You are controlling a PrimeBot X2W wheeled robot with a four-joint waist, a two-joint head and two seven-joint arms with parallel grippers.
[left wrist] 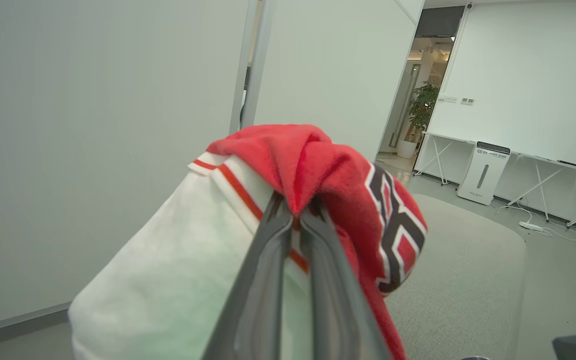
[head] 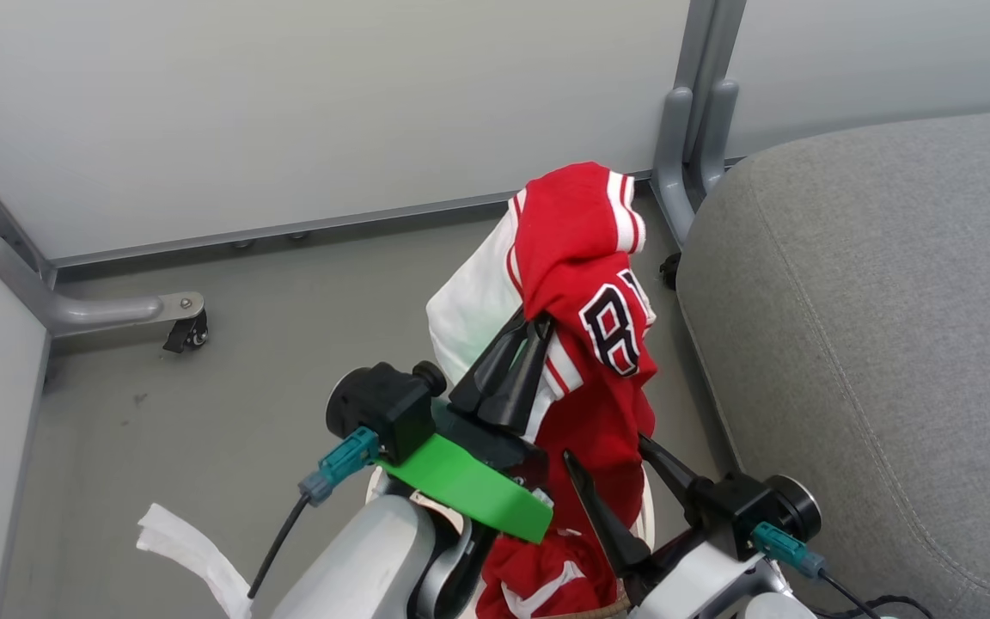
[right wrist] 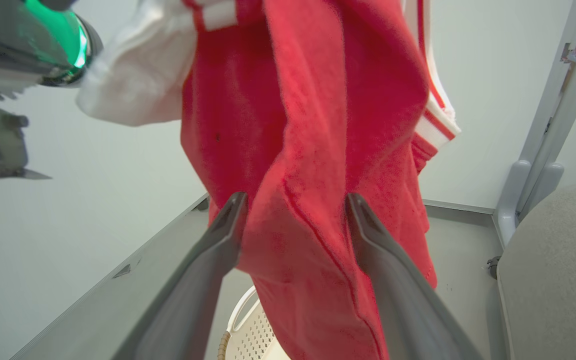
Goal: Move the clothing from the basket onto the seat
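- Left gripper (head: 534, 322): jaws shut tight on a fold of the red-and-white jersey (head: 581, 249), pinched at the striped seam where red meets white. In the left wrist view the cloth (left wrist: 318, 155) is draped over and past the fingertips.
- The jersey is carried from this single pinch. The white panel falls to one side of the jaws and the lettered red front to the other, so it hangs long and free.
- Right gripper (head: 603, 447): jaws spread wide, with no pinch seen. The hanging red tail (right wrist: 308, 125) passes between the two fingers (right wrist: 218, 235). This is judged to be a position for steadying or gathering the lower part.
- Below the right jaws: the perforated laundry basket (right wrist: 255, 332), with a second red garment (head: 538, 576) lying in it, not yet taken.
- To the side of both jaws: the grey seat cushion (head: 873, 327), near but not under the jersey. Nothing is laid on the part seen.
- Judgement: the lift is done, and the carry across to the seat is pending. The low tail could drag on the basket rim.
- Beyond the jaws: a pale partition wall (head: 289, 112) and its metal post (head: 693, 129).
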